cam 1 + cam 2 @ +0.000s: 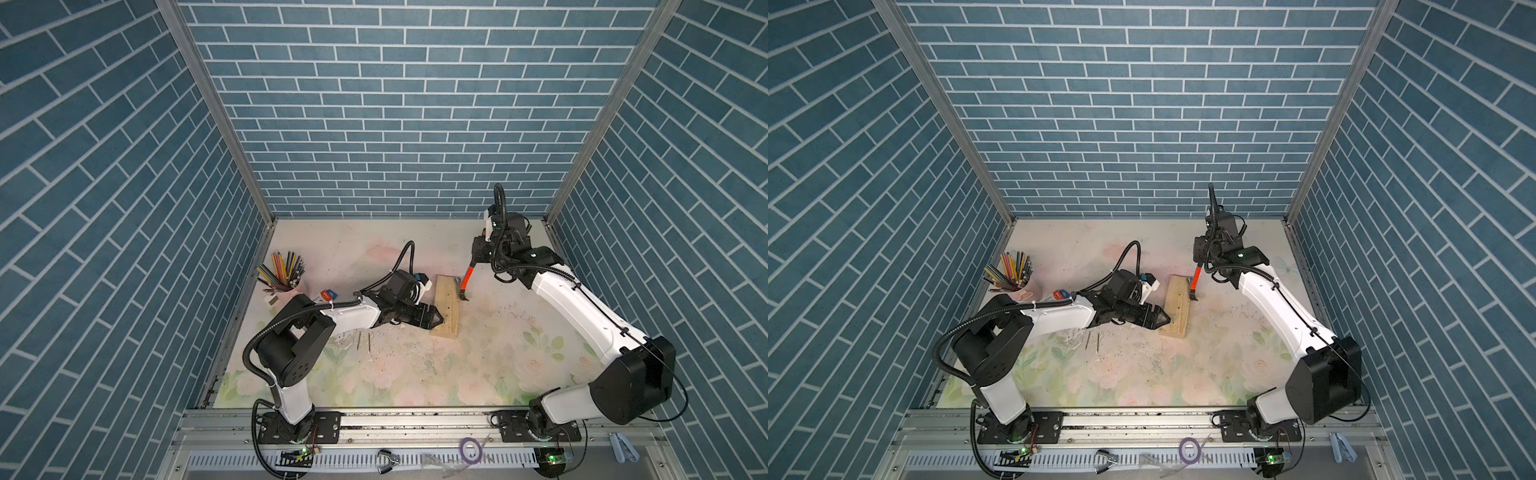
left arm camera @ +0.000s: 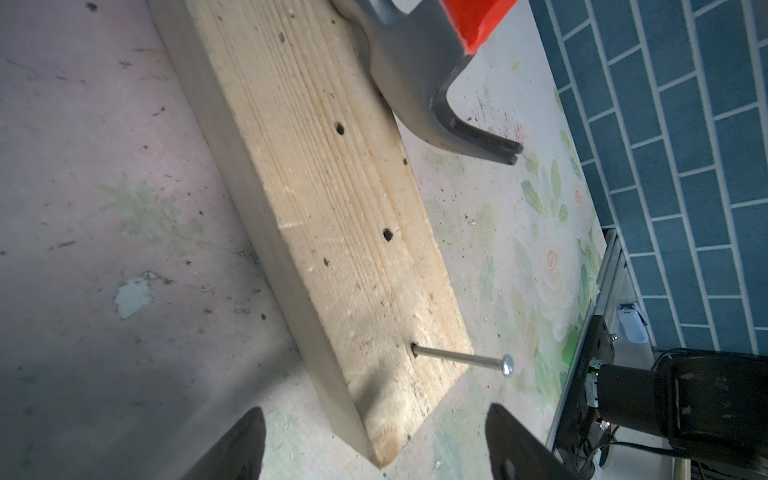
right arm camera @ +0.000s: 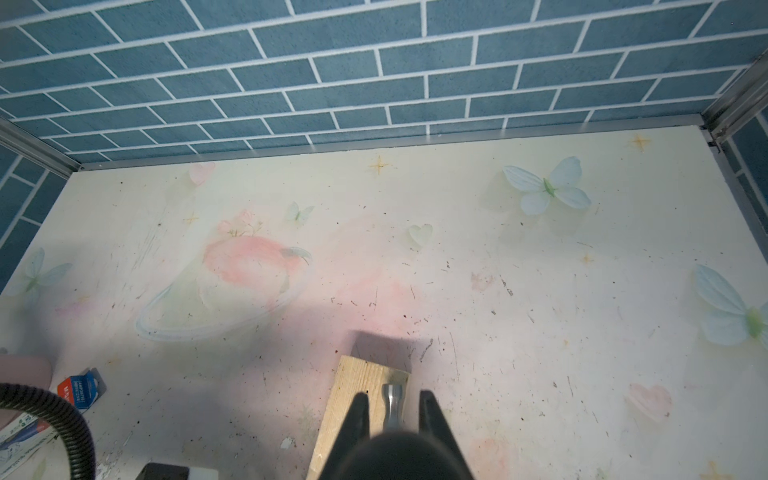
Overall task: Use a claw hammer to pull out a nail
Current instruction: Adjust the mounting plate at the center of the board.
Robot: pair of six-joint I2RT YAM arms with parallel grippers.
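The claw hammer (image 1: 468, 277) hangs head-down, and my right gripper (image 1: 478, 258) is shut on the black end of its orange-red handle. Its steel head (image 2: 415, 62) sits over the far right edge of a wooden block (image 1: 446, 305), with the forked claw (image 2: 482, 139) off the block's side. A nail (image 2: 457, 358) sticks far out of the block near its near end. My left gripper (image 2: 378, 419) stands open at that near end, with the block's corner between its fingers (image 2: 245, 440). In the right wrist view, the hammer's head (image 3: 392, 409) shows between the shut gripper's (image 3: 394, 395) fingers.
A pink cup of coloured pencils (image 1: 286, 274) and a small red-and-blue box (image 1: 328, 296) stand at the left. Two loose nails (image 1: 363, 340) lie on the flowered table (image 1: 498, 365) near the left arm. Blue brick walls close three sides.
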